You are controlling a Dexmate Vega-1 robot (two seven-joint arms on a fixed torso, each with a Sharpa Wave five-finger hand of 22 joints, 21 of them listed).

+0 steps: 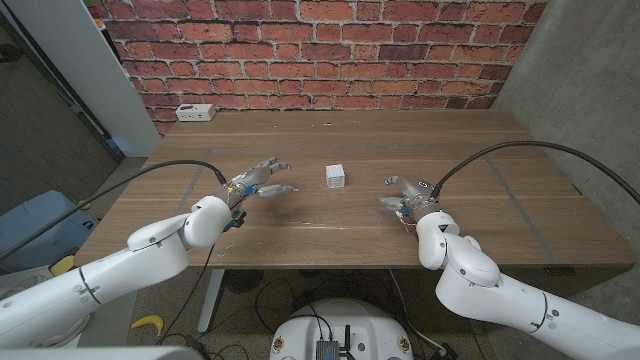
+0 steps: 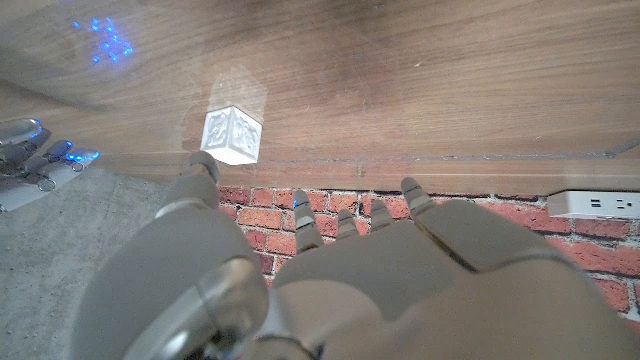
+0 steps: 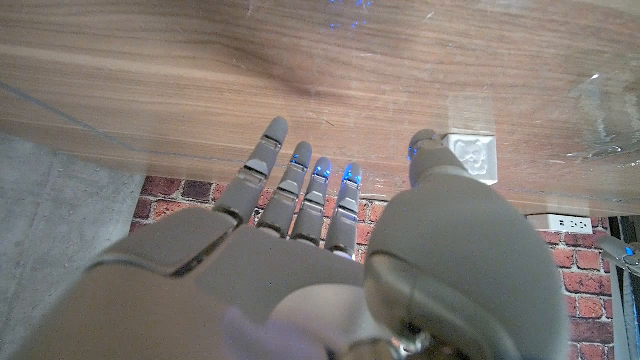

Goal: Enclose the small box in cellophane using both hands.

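Observation:
A small white box point(image 1: 337, 176) stands near the middle of the wooden table point(image 1: 330, 235); it also shows ahead of the fingers as the box point(image 2: 231, 135) and the box point(image 3: 473, 156). A clear cellophane sheet point(image 1: 515, 205) lies spread on the table under the box, and only its faint edges show: the sheet's edge point(image 2: 450, 157) and the sheet's edge point(image 3: 60, 108). My left hand point(image 1: 258, 183) hovers left of the box with fingers spread and nothing in them. My right hand point(image 1: 404, 195) is right of the box, fingers extended, holding nothing. Both hands are apart from the box.
A white power strip point(image 1: 195, 113) lies at the table's back left corner, in front of the brick wall point(image 1: 320, 50). A blue bin point(image 1: 40, 225) stands on the floor to the left. Bare table lies in front of and behind the box.

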